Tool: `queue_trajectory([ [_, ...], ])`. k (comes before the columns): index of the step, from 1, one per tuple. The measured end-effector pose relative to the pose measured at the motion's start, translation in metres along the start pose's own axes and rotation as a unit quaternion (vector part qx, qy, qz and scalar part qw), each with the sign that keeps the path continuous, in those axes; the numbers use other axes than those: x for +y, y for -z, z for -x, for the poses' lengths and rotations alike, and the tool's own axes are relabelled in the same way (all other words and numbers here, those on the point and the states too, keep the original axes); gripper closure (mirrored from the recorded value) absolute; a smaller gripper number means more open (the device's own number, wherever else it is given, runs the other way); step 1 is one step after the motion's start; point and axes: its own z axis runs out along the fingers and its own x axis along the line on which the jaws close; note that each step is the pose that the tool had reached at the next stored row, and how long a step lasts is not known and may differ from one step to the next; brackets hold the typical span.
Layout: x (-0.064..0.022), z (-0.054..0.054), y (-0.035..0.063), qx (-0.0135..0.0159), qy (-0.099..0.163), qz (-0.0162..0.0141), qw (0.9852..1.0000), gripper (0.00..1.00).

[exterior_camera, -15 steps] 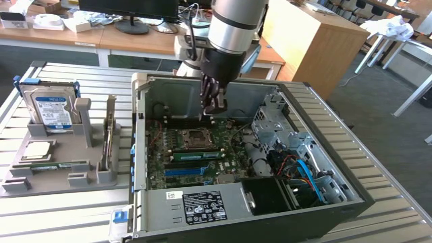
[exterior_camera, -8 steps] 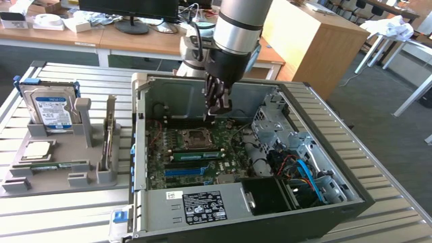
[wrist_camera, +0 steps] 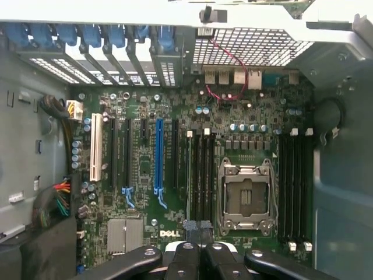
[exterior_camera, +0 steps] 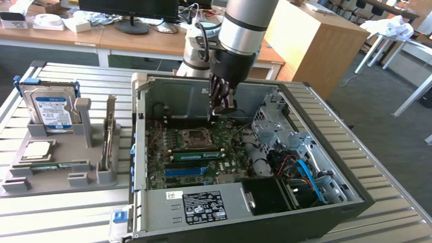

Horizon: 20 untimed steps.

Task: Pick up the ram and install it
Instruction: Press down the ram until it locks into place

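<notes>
gripper (exterior_camera: 223, 109) hangs inside the open pc case (exterior_camera: 317, 116), above the motherboard (exterior_camera: 196, 152), fingers pressed together with nothing between them. in the wrist view the black fingers (wrist_camera: 192, 256) meet tip to tip just over the board's edge near the white "dell" print (wrist_camera: 169, 234).

ram (exterior_camera: 197, 155) sits seated in a slot on the motherboard, a green stick standing on edge along the board, just below the empty cpu socket (exterior_camera: 196, 136) in the exterior view. in the wrist view it is the thin green edge (wrist_camera: 188, 175) in the first of the black slots beside the socket (wrist_camera: 245, 198).

long blue slot (wrist_camera: 158, 154) and a white slot (wrist_camera: 95, 154) stand further along the board. blue expansion clips (wrist_camera: 93, 35) line the case's back wall.

grey holder tray (exterior_camera: 60, 174) on the exterior view's left of the case carries a hard drive (exterior_camera: 50, 109) standing upright with a blue-white label, text too small to read, a silver processor chip (exterior_camera: 37, 149) and another green stick (exterior_camera: 50, 165) lying flat. power supply (exterior_camera: 196, 205) at the case's near side has a white-black label, unreadable.
</notes>
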Motion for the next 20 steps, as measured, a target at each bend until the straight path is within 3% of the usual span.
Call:
queue_trajectory([
  [15, -0.0005, 0.0000, 0.0000, 0.0000, -0.001, 0.0000, 1.0000, 0.90],
  [20, -0.0004, 0.0000, -0.0003, -0.0012, -0.029, -0.0006, 0.9996, 0.90],
])
